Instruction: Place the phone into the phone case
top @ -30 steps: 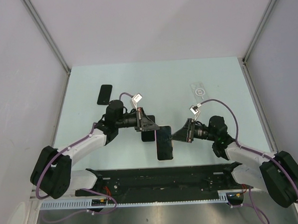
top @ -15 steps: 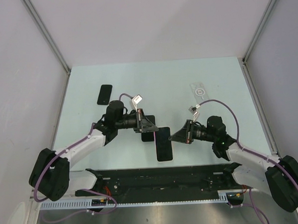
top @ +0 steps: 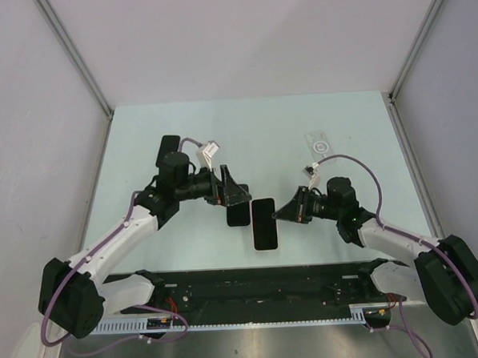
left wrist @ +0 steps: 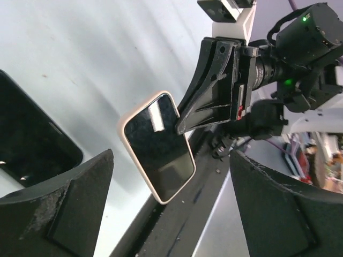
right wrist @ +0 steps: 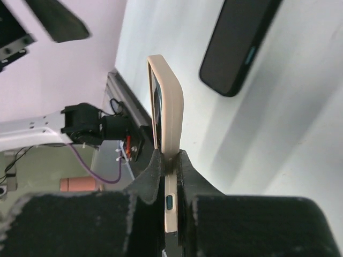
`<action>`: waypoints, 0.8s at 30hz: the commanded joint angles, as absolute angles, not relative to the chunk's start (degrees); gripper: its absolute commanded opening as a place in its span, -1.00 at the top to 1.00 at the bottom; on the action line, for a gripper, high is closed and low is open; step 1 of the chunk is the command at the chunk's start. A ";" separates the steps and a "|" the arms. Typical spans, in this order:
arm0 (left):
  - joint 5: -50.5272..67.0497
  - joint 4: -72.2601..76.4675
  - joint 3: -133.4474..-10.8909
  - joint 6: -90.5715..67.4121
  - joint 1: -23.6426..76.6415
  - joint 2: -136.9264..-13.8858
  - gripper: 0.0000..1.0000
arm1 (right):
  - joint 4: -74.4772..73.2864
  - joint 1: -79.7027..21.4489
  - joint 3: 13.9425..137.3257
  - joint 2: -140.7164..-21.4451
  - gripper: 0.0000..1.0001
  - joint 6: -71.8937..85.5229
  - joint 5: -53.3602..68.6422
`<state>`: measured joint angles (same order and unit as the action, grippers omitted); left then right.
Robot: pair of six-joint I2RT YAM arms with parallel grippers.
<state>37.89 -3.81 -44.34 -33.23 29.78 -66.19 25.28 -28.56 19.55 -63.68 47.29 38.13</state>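
The right gripper is clamping the phone mid-frame, seemingly already seated in its beige case. The left gripper is hovering, jaws spread, empty. Only setting down is remaining.

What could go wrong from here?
1. The right tool pinches the cased phone near one end only, so it may pivot or slip.
2. The open left tool is close to it and to the black phone; a hasty approach could knock either.
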 commanded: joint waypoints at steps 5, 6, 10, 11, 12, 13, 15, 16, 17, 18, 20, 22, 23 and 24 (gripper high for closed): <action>24.00 -23.90 -51.07 -18.37 28.83 -61.18 -0.97 | 22.23 -23.65 30.75 -73.99 1.00 41.48 37.87; 23.39 -24.60 -50.89 -17.93 28.83 -60.82 -0.97 | 22.67 -23.21 31.37 -75.48 1.00 41.48 38.05; 20.57 -26.28 -48.79 -16.61 28.83 -58.28 -0.98 | 24.43 -22.33 36.63 -85.24 1.00 41.13 38.93; 20.13 -26.37 -48.61 -16.87 28.83 -57.31 -0.99 | 24.61 -22.32 37.52 -86.73 1.00 40.96 39.20; 19.87 -26.28 -48.43 -16.61 28.83 -56.87 -0.99 | 24.44 -22.24 38.57 -88.66 1.00 40.78 39.20; 19.43 -26.45 -48.51 -16.61 28.83 -56.52 -1.00 | 24.09 -22.24 40.32 -91.90 1.00 40.43 39.29; 17.06 -27.07 -48.87 -16.70 28.83 -56.07 -0.99 | 24.52 -21.97 41.48 -95.08 1.00 40.43 39.46; 16.35 -27.59 -49.04 -16.70 28.83 -55.81 -0.99 | 24.70 -21.97 41.75 -97.88 1.00 40.43 39.38; 16.00 -27.68 -49.13 -16.70 28.65 -55.81 -1.00 | 24.70 -21.80 42.36 -99.04 1.00 40.43 39.29; 16.08 -27.86 -49.04 -16.53 28.65 -55.72 -1.00 | 23.83 -21.54 42.54 -99.92 1.00 40.17 39.11; 16.00 -28.12 -49.04 -16.44 28.48 -55.55 -0.99 | 22.59 -21.18 42.98 -101.69 1.00 39.29 38.06; 16.26 -28.04 -48.96 -16.61 28.39 -55.55 -1.00 | 21.10 -20.66 43.24 -102.30 0.92 38.67 36.83; 16.52 -28.04 -49.04 -16.79 28.30 -55.72 -0.99 | 20.48 -20.65 43.85 -102.91 0.92 37.89 36.39; 16.70 -27.95 -48.96 -17.05 28.13 -55.72 -1.00 | 19.09 -20.48 44.21 -103.01 0.92 37.62 35.95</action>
